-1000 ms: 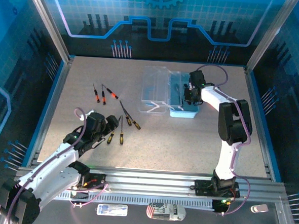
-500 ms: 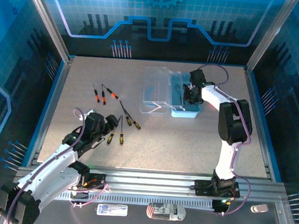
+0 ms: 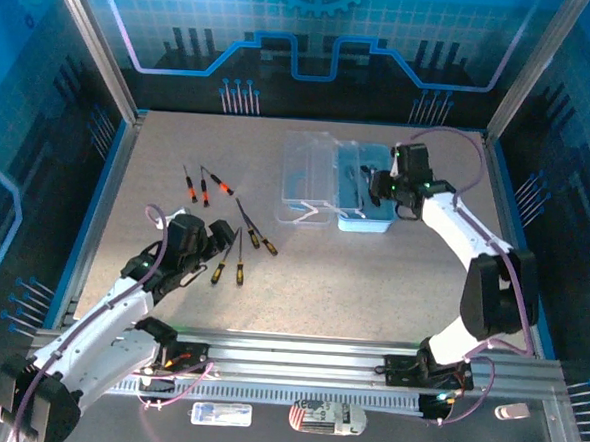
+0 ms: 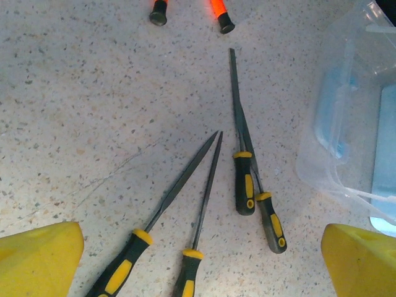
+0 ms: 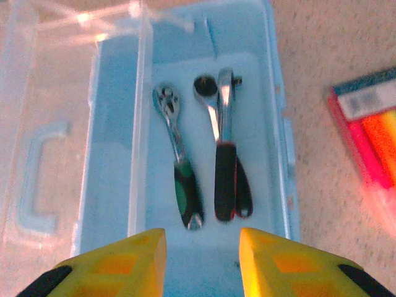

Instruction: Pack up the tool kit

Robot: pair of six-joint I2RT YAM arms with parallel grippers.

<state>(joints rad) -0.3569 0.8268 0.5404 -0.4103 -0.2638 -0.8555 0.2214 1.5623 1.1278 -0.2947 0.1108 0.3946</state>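
So, from above: the pale blue plastic tool box (image 3: pixel 361 223) sits at the far centre of the table with its clear lid (image 3: pixel 306 172) open. My right gripper (image 3: pixel 380 186) hovers over it, and my left gripper (image 3: pixel 213 243) is by the loose tools.

Left wrist: the fingers are spread wide and empty above four yellow-and-black-handled files (image 4: pixel 244 185), with orange-handled screwdrivers (image 4: pixel 218 12) lying beyond.

Right wrist: the fingers are apart and hold nothing. Three ratchet wrenches (image 5: pixel 226 167) already lie in the box.

I judge the packing under halfway.

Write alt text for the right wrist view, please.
An open light-blue tool box holds a green-handled ratchet and two red-and-black ratchets. The right gripper, jaws apart, hovers at its near end; the clear lid lies open to the left.
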